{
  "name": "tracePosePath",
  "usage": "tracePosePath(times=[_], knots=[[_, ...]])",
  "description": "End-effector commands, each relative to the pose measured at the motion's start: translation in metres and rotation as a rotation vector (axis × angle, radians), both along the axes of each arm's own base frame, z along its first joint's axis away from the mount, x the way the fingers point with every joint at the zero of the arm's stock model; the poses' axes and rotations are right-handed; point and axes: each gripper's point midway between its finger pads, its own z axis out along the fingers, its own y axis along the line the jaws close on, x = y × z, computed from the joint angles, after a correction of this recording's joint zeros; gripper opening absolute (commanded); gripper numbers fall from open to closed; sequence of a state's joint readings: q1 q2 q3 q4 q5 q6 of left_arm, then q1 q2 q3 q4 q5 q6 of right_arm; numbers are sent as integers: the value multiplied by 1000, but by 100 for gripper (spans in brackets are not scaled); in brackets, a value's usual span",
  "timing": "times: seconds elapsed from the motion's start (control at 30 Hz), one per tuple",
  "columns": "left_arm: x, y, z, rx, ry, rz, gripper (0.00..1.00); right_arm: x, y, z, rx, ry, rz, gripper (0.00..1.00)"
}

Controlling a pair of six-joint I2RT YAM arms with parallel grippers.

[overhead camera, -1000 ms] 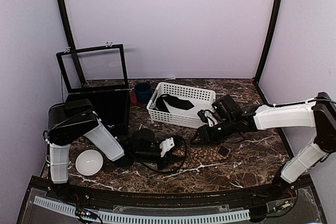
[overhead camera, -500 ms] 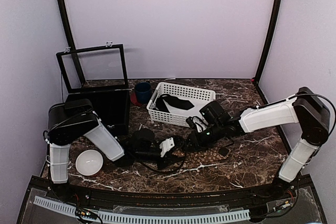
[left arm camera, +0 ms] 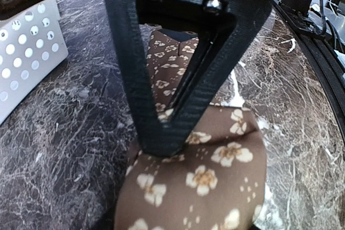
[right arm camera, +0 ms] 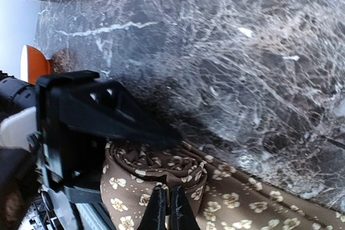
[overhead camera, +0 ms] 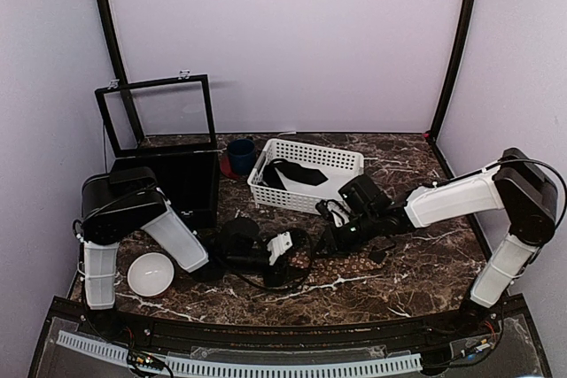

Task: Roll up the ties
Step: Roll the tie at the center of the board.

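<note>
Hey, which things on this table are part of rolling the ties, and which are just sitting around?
Job: brown flower-patterned cloth tie, partly rolled; dark cloth in white plastic basket, possibly another tie.
Lying about: blue cup; white bowl; black box with open lid.

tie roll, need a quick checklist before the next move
1. Grip: right end effector closed on the coiled part of the tie: ok.
2. Release: left end effector open and clear of the coil: cannot tell; its tip rests on the cloth.
3. Coil shape: layers stacked, not splayed: ok.
4. Unrolled tail lying flat on the table: ok.
5. Clearance: basket stands apart from the coil: ok.
</note>
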State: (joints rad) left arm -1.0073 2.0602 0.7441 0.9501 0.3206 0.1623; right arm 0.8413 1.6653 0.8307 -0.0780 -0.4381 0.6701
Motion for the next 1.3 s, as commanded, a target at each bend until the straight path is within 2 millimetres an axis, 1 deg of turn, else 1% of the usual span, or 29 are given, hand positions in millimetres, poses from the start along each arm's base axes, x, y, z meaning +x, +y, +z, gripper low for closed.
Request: tracePosePath(times=[0.0, 0.1, 0.17, 0.3, 0.47, 0.5, 0.53, 0.63, 0.87, 0.97, 1.07, 1.13, 1.2, 1.27], knots=[[-14, 24, -30, 86, 100, 17, 57, -1, -10, -11, -36, -32, 1, 0], [-20, 14, -14, 0, 128, -17, 70, 0, -16, -15, -44, -45, -3, 0], [-20, 9, -2, -55, 118, -22, 71, 1, -20, -16, -51, -53, -8, 0], [-24, 3, 7, -105, 103, -39, 73, 4, -30, -16, -63, -82, -16, 0], [-21, -5, 7, -152, 133, -27, 75, 4, -41, -22, -91, -98, -12, 0], [-19, -7, 7, -163, 139, -17, 75, 5, -41, -15, -81, -119, -12, 0], [-17, -10, 6, -170, 147, -5, 75, 5, -43, -13, -81, -132, -10, 0], [-12, -17, 4, -192, 175, 26, 76, 5, -47, -15, -97, -151, -10, 0], [-17, -36, -6, -194, 202, 33, 75, 5, -58, -23, -126, -175, -34, 0], [-17, -40, -10, -189, 200, 38, 71, 5, -58, -23, -115, -181, -40, 0], [-17, -37, -17, -160, 178, 41, 61, 6, -53, -20, -89, -182, -40, 0], [-16, -34, -21, -130, 153, 45, 52, 6, -46, -16, -61, -179, -31, 0], [-17, -28, -25, -90, 124, 43, 41, 6, -41, -12, -35, -178, -23, 0], [-17, -19, -28, -53, 94, 47, 32, 6, -39, -8, -25, -171, -20, 0]])
